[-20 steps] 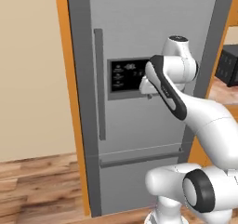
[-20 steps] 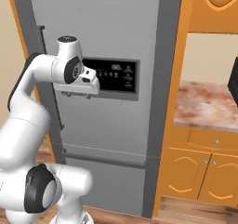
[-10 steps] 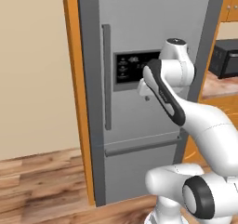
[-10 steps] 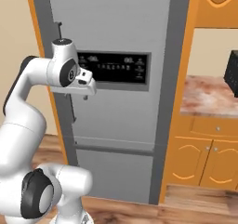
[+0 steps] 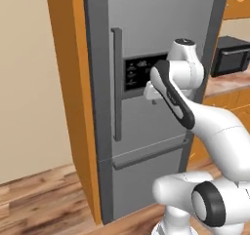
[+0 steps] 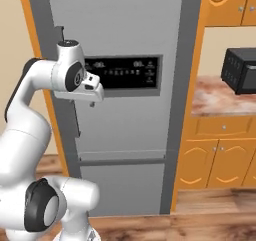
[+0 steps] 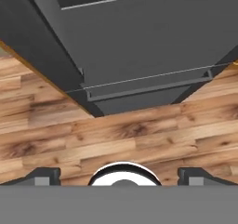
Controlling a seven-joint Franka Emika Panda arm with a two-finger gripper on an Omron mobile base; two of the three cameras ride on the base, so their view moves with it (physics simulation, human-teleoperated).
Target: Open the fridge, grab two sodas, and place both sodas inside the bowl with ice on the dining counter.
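While fridge (image 6: 125, 45) shut, display panel (image 6: 122, 72) writing unreadable; hand (image 7: 119, 175) released, fingers apart.

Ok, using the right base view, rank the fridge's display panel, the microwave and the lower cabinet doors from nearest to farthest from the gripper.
1. display panel, just right of the gripper
2. lower cabinet doors, low right
3. microwave, far right

A wooden plank floor (image 5: 44, 200) ran under the scene, with a tall grey fridge (image 5: 146, 34) standing directly on it. Beside the fridge, orange cabinets (image 6: 220, 155) also stood on the floor, carrying a marbled counter (image 6: 220, 97) with a black microwave (image 6: 242, 70) on top.
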